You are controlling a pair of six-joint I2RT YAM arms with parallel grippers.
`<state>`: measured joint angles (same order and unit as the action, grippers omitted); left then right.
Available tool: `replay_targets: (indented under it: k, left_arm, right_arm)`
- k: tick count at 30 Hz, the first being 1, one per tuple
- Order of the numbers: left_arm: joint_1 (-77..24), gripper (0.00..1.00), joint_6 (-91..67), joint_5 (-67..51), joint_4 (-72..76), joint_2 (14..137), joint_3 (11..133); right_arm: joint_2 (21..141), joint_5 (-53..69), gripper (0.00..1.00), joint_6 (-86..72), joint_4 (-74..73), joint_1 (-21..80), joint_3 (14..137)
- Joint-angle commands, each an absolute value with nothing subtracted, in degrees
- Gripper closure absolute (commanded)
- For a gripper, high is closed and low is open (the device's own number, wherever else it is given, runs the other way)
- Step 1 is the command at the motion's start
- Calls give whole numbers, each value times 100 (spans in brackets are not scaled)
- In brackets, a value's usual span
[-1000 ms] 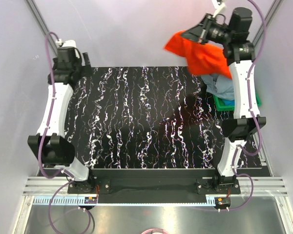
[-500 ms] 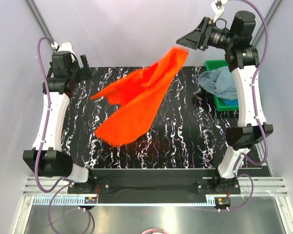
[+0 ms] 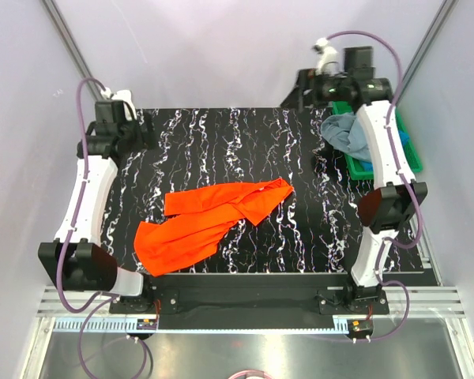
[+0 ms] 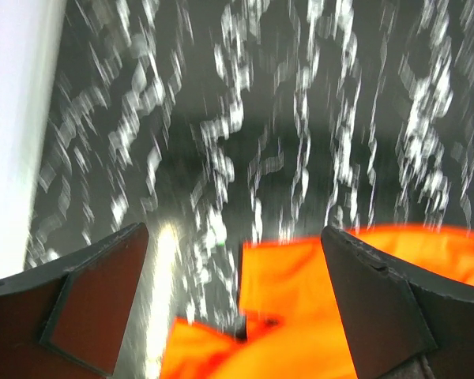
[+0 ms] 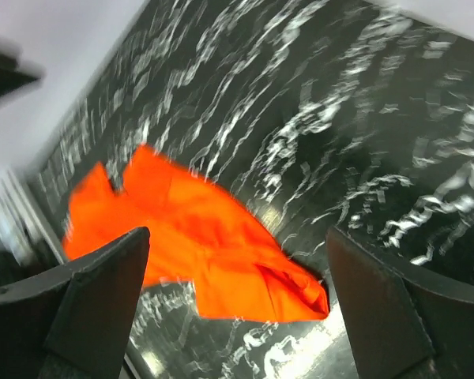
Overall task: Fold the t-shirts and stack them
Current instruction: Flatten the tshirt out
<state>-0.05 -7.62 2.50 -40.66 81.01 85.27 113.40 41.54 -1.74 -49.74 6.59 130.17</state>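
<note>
The bright orange t-shirt point(image 3: 209, 221) lies crumpled and stretched slantwise on the black marbled table point(image 3: 300, 237), front left of centre, with neither gripper touching it. It also shows in the left wrist view point(image 4: 300, 300) and the right wrist view point(image 5: 197, 237). A grey-blue t-shirt point(image 3: 344, 133) spills out of the green tray point(image 3: 411, 162) at the back right. My left gripper point(image 3: 130, 134) point(image 4: 237, 316) hovers open over the table's back left. High at the back right my right gripper point(image 3: 299, 93) point(image 5: 237, 316) stands open and empty, far above the orange t-shirt.
The green tray sits at the table's right edge, partly behind the right arm point(image 3: 383, 158). Pale walls and slanted metal frame posts point(image 3: 67, 39) close in the back. Bare table top lies between the orange t-shirt and the tray.
My right gripper opened and let go of the orange t-shirt, which flew from the back right and landed on the table's front left. The right arm came down; the left gripper stayed open.
</note>
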Motion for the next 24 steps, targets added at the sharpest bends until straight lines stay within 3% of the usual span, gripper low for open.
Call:
replay_targets:
  k: [1,8,14,20,24]
  left_arm:
    - [-9,3,-1001,-140,-4263,7692,7999]
    - [157,9,-1458,-97,-4552,7331,7384]
    - [448,6,-1705,-97,-4684,6917,7076]
    - [676,3,-1512,-106,-4527,6680,6979]
    - [817,1,-1407,-141,-4518,6583,6935]
  right_arm:
    - [11117,3771,0,2044,-6274,1702,13017]
    - [11890,5000,0,2794,-7408,2460,12955]
    - [13174,4246,0,3857,-8797,3276,13938]
    - [12807,3762,0,3990,-6832,3822,12800]
    - [12821,4392,0,3771,-6222,4033,12778]
